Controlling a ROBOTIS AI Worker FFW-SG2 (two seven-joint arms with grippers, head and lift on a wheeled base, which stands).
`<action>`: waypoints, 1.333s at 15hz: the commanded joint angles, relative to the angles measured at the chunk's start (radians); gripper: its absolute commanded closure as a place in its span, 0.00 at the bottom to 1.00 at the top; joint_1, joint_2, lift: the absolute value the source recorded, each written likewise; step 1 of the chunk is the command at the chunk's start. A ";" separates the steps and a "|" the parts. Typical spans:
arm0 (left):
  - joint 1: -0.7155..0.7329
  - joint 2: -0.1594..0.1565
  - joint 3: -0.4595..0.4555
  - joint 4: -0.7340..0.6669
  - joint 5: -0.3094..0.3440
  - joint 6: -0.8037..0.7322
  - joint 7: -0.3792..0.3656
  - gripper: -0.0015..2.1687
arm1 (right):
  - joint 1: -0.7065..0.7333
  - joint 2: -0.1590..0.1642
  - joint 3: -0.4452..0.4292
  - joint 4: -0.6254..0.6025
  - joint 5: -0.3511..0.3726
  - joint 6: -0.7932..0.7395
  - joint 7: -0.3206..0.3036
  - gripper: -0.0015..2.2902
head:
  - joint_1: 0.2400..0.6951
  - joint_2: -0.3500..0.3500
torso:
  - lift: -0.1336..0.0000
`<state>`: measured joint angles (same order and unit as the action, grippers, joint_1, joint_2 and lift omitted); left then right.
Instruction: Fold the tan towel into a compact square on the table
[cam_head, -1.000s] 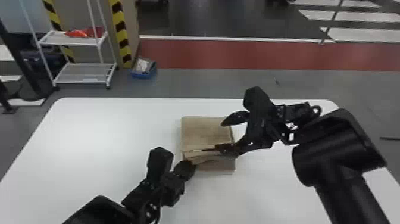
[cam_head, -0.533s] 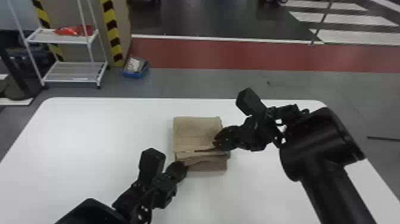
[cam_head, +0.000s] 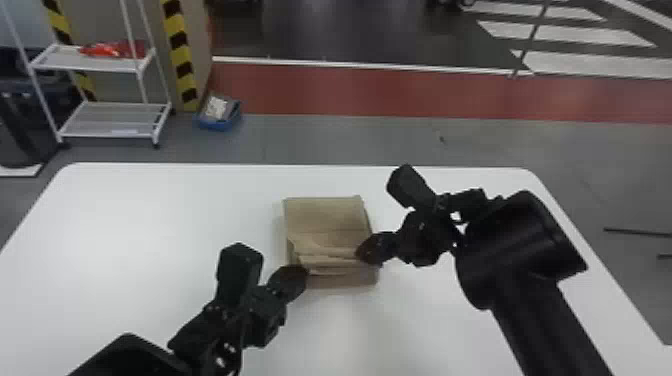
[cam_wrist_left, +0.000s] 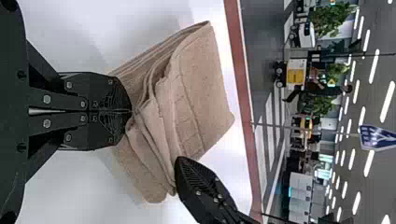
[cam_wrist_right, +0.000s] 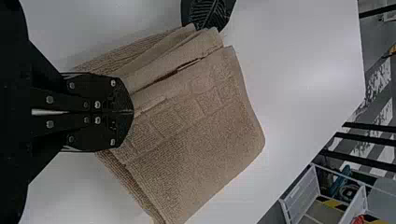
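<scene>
Left of the tan towel (cam_head: 325, 215), your left claw (cam_wrist_left: 130, 111) is at its near-left part, tips pressed together; looks like you've got a pinch on the bunched layers there. Left arm comes in from the near-left side.

Towel itself: lying on the white surface (cam_head: 150, 225), between your two claws. It's a small, squarish, layered stack, far half fairly flat, near half rucked into loose ridges, with a bottom layer poking out nearest you.

Right of the towel, your right claw (cam_wrist_right: 132, 112) is at its right edge, tips together too, apparently nipping the same folded strip from the other end. Right arm comes in from the right.

Progress: most of the folding looks done, I'd say late stage. Left for you: lay the pinched strip down, line its edge up with the layer under it, let go both sides, flatten the ridges. Risk: pull unevenly and the stack skews or opens.

Writing: you get no readable label on the towel. Blue sign (cam_wrist_left: 377, 137) is off in the room beyond the towel, left unread.
</scene>
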<state>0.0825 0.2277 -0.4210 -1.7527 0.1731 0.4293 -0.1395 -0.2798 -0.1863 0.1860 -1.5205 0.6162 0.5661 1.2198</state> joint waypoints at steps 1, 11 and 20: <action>0.017 0.016 0.027 -0.068 0.019 0.000 0.000 0.99 | 0.004 -0.002 -0.019 0.002 -0.007 -0.005 0.000 0.85 | 1.00 0.33 | 0.19; 0.059 0.028 0.177 -0.122 0.078 -0.022 -0.005 0.99 | 0.007 0.004 -0.163 -0.086 -0.187 0.004 -0.005 0.85 | 1.00 0.43 | 0.19; 0.062 0.038 0.176 -0.102 0.080 -0.025 -0.034 0.99 | -0.065 0.076 -0.168 0.145 -0.168 -0.146 -0.267 0.85 | 1.00 0.41 | 0.19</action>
<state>0.1457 0.2623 -0.2457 -1.8605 0.2506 0.4042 -0.1702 -0.3335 -0.1193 0.0186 -1.4173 0.4474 0.4510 0.9685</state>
